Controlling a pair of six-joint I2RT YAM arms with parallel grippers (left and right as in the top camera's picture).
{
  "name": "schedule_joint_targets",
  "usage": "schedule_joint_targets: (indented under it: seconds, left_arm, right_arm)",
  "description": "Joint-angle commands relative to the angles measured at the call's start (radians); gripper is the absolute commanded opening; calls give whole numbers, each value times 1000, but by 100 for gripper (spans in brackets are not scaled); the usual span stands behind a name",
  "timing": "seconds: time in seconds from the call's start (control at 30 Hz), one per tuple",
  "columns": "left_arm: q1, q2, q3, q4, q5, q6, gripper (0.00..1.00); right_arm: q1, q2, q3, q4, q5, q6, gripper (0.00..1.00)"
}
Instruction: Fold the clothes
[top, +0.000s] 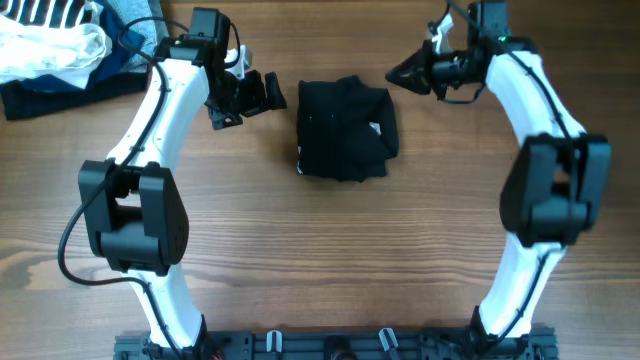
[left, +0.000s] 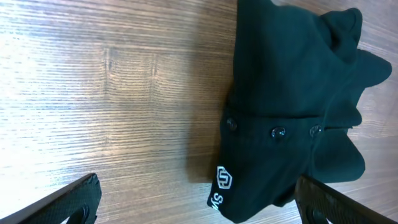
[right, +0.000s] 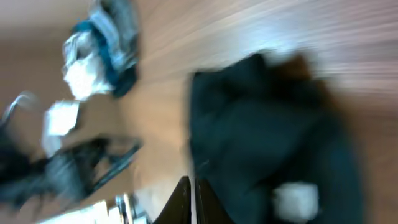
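Note:
The clothes (top: 345, 128), one black garment, lie folded into a compact bundle on the wooden table at centre back. In the left wrist view the clothes (left: 292, 106) show buttons and a small white logo (left: 224, 178). My left gripper (top: 250, 100) hovers just left of the bundle, open, holding nothing. Its fingers (left: 68, 202) stand wide apart, and the bundle's lower corner reaches between them in the left wrist view. My right gripper (top: 405, 75) is raised at the bundle's upper right, shut and holding nothing. In the blurred right wrist view its gripper (right: 191, 202) points toward the clothes (right: 261, 143).
A heap of white, striped, light-blue and navy garments (top: 60, 50) lies at the table's back left corner, behind the left arm. The heap (right: 99, 56) also appears blurred in the right wrist view. Both arm bases stand at the front edge.

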Motion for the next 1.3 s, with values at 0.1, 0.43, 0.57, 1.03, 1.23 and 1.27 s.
schedule_joint_targets:
  seconds: [0.1,0.43,0.57,1.03,1.23,1.27]
  left_arm:
    - [-2,10,4,1,-5,-5,100]
    - [-2,10,4,3,-5,-5,100]
    - [-2,10,4,3,-5,-5,100]
    - [-2,10,4,0,-5,-5,100]
    - [-2,10,4,7,-5,-5,100]
    - [-2,10,4,11,-5,-5,100]
  right_arm:
    - [99,-75,-5,-208,-62,-262,5]
    - [202,-33,-170,-123,46,-215,12]
    - [188,21,-209,-62,49,-196,15]
    - [71,171,-210,-286,256,-225,4]
    - [2,127,-204,-312,270,-226,4]
    - [-8,110,-201,-317,278,-225,4]
